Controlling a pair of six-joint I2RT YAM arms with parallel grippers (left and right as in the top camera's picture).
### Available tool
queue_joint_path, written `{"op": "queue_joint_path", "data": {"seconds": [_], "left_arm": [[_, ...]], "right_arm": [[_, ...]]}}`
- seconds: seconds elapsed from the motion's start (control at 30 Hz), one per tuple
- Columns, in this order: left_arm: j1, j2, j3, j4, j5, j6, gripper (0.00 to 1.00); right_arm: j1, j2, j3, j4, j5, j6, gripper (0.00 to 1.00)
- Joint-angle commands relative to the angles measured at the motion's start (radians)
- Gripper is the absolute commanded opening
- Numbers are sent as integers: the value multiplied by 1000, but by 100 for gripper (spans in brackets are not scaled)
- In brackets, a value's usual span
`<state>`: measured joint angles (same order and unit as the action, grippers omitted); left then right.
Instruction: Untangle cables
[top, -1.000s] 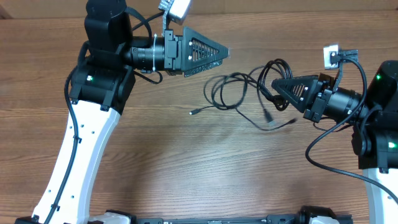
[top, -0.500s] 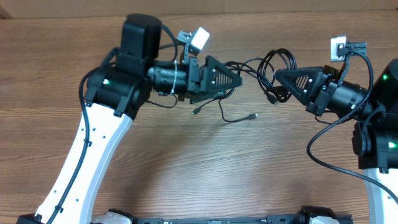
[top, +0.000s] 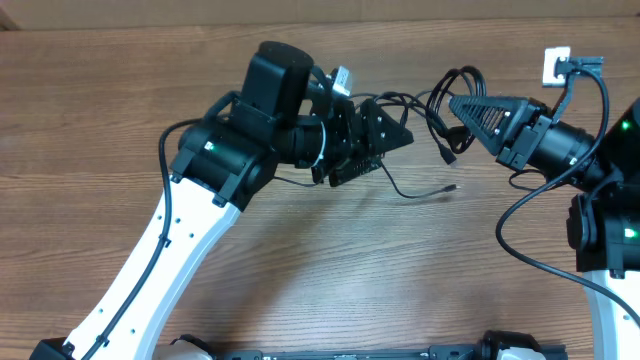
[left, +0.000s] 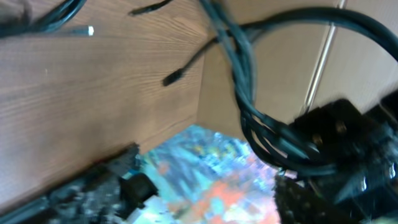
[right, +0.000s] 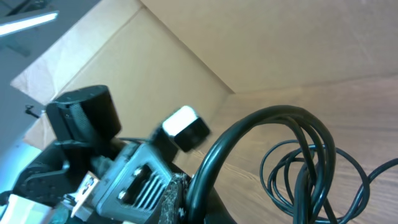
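The cables (top: 440, 98) are thin black cords bunched in loops near the table's far edge. My right gripper (top: 456, 105) points left and is shut on the bundle; in the right wrist view a black loop (right: 249, 143) rises from its jaws (right: 202, 199), with more coils (right: 305, 165) hanging behind. One loose plug end (top: 452, 187) hangs above the wood. My left gripper (top: 406, 140) sits just left of the bundle, open. In the blurred left wrist view the cords (left: 249, 93) run close past its right finger (left: 329, 180), and whether they touch I cannot tell.
A brown cardboard wall (top: 150, 12) runs along the table's far edge. The left arm's black body (top: 250, 140) lies across the table's middle. The right arm (top: 600, 190) stands at the right edge, with a white camera block (top: 556, 64) above its wrist.
The left arm has swung right to the cable bundle, its jaws narrowing slightly. The right gripper has carried the bundle towards the far edge, pulling the loose end to the right.
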<state>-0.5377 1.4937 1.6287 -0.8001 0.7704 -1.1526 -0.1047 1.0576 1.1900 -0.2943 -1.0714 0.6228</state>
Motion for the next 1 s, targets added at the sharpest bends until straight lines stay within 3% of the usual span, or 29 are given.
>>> {"op": "queue_joint_path", "data": {"seconds": [0.0,0.07,0.17,0.33,0.57,0.7,0.97], "left_arm": [[-8,8,10,0,-63,-319,91],[-13,8,10,5,-60,-406,93],[-28,9,10,47,-64,-444,82],[-64,10,10,137,-73,-510,80],[-80,18,10,163,-98,-568,78],[-86,19,10,205,-99,-584,70],[-109,22,10,237,-148,-615,70]], "right_arm": [[-4,-8,9,51,-31,43,4],[-4,-8,9,71,-31,43,4],[-4,-8,9,85,-29,50,4],[-3,-8,9,135,-34,141,4],[-3,-8,9,245,-74,208,4],[-3,-8,9,248,-74,218,4],[-1,-8,9,248,-113,227,4]]}}
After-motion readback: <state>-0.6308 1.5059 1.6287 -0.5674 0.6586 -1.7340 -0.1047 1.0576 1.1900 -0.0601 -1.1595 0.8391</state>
